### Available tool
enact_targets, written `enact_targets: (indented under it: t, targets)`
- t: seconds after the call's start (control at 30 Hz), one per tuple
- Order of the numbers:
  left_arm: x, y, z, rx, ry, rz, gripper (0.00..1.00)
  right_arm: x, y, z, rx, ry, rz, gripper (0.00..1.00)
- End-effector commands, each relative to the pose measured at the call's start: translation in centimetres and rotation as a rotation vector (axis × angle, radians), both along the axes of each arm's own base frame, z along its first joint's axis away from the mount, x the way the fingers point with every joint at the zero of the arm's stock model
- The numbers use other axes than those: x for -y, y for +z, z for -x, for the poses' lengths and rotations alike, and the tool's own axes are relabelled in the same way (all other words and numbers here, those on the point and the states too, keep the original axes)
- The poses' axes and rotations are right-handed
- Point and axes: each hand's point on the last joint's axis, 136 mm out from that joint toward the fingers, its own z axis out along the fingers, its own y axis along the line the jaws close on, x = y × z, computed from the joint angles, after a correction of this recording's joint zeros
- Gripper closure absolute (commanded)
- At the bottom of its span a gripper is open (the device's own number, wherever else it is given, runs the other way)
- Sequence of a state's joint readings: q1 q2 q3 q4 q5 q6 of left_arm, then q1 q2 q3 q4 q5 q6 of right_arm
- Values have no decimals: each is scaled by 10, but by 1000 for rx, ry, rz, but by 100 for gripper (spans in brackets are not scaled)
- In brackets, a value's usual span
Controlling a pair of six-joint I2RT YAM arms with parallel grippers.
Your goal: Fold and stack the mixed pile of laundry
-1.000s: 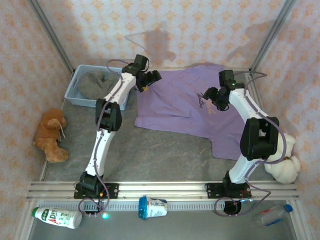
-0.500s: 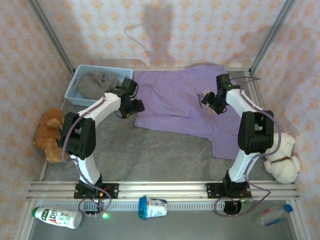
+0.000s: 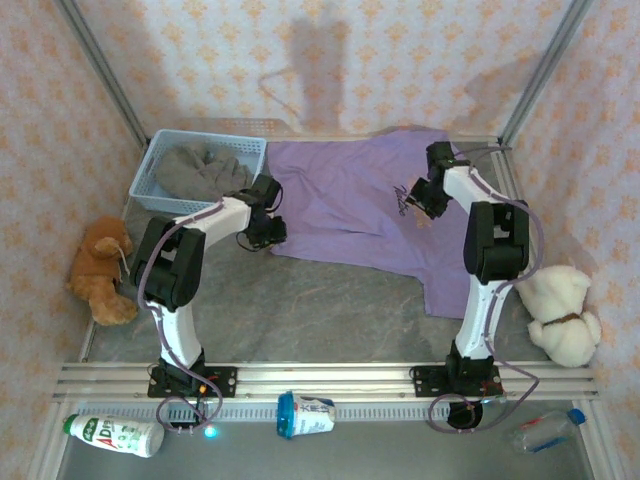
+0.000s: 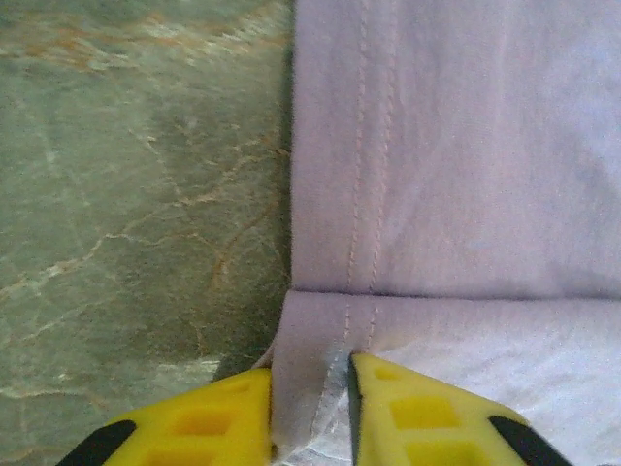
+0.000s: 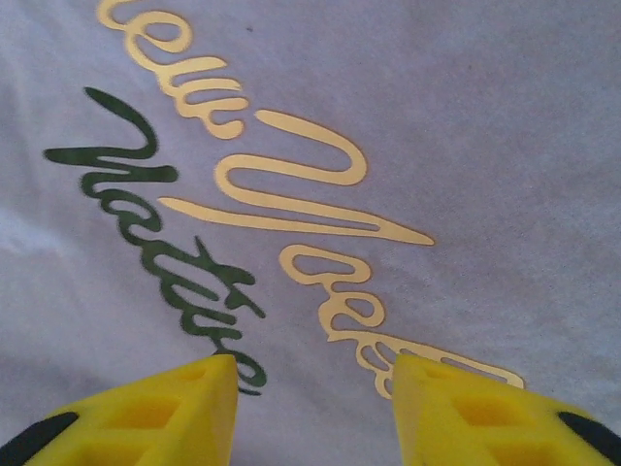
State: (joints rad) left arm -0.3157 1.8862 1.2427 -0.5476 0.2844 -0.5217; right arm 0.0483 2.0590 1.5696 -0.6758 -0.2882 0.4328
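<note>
Grey top (image 3: 195,168) apparently half-hidden in basket (image 3: 147,172)

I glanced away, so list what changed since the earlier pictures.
The left gripper swung from beside the basket down to the purple T-shirt, pinching its near-left hem. The right gripper barely shifted, open over the print. T-shirt, grey top and basket stayed put.

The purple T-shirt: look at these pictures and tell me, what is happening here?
The T-shirt lies spread out on the table. The left gripper pinches its hem at the near-left corner. The right gripper hangs open over the chest print. The grey top lies bunched in the basket.
</note>
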Motion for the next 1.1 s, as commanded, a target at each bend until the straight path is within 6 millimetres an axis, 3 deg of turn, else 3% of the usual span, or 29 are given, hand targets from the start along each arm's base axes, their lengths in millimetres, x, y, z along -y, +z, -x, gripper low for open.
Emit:
enact_targets:
  t: [0.0, 0.27, 0.43, 0.53, 0.67, 0.8, 0.93, 1.07]
  targets:
    - [1, -7, 16, -39, -38, -8, 98, 15, 3, -3, -11, -58, 49, 60]
    - [-11, 24, 71, -138, -73, -79, 100, 27, -10, 5, -63, -133, 79, 68]
    - [-19, -2, 115, -257, -99, -168, 100, 25, -20, 8, -80, -166, 54, 68]
    - [-30, -9, 124, -304, -41, -220, 98, 24, -15, 8, -69, -163, 50, 68]
    - [-33, 21, 96, -233, -43, -285, 90, 26, 6, 9, -36, -138, 69, 67]
    - [-5, 64, 41, -83, -45, -199, 57, 34, 32, 20, -16, -103, 114, 62]
    - [25, 86, -12, 26, -19, -111, 52, 41, 48, 42, -21, -98, 125, 56]
    - [47, 56, -50, 25, 29, -56, 52, 48, 55, 75, -44, -115, 121, 35]
